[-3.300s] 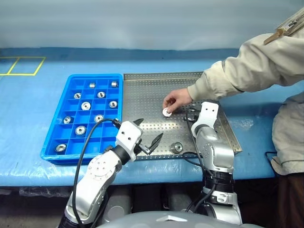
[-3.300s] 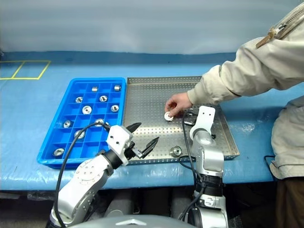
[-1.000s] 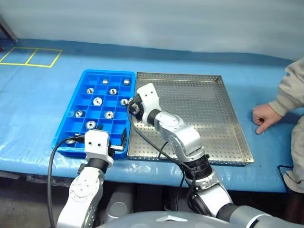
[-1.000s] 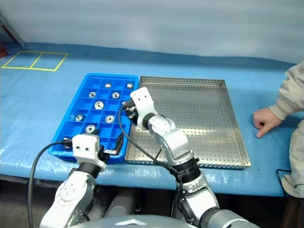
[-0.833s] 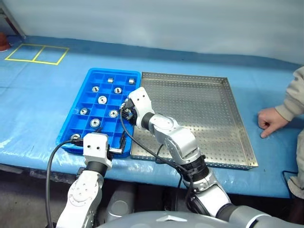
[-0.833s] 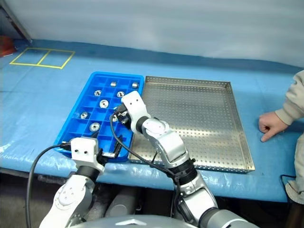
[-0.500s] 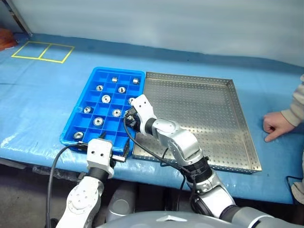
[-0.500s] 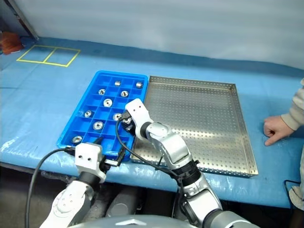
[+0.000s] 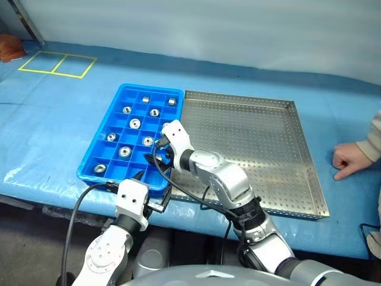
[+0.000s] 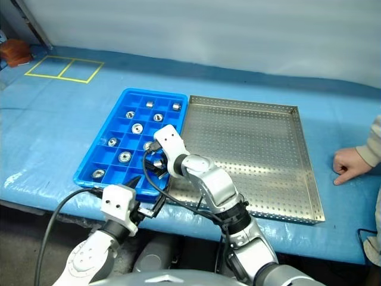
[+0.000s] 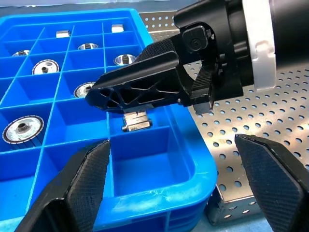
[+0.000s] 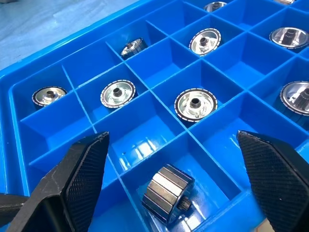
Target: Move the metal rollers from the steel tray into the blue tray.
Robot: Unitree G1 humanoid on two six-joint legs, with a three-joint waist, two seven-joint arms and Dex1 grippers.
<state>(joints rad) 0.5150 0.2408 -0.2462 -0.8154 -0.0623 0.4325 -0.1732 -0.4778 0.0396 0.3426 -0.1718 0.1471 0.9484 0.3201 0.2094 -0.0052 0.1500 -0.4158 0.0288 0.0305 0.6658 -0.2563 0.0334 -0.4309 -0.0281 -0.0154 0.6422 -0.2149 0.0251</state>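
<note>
The blue tray (image 9: 122,128) holds several metal rollers (image 9: 136,123), one to a compartment. My right gripper (image 12: 171,140) hangs open just over the tray's near right corner. Below its spread fingers a roller (image 12: 166,193) lies on its side in a compartment, free of both pads. The left wrist view shows that same roller (image 11: 136,121) under the right gripper's black fingers (image 11: 140,89). My left gripper (image 11: 173,142) is open and empty at the tray's front edge. The steel tray (image 9: 256,149) lies to the right of the blue one, its perforated floor bare.
A person's hand (image 9: 348,158) rests on the blue table cover to the right of the steel tray. A yellow tape rectangle (image 9: 56,62) marks the far left. The table's front edge (image 9: 53,193) runs just before the blue tray.
My right gripper has opened and let the roller drop into the compartment under it. The camera has swung, shifting the whole picture. My left gripper has drawn back a little.
</note>
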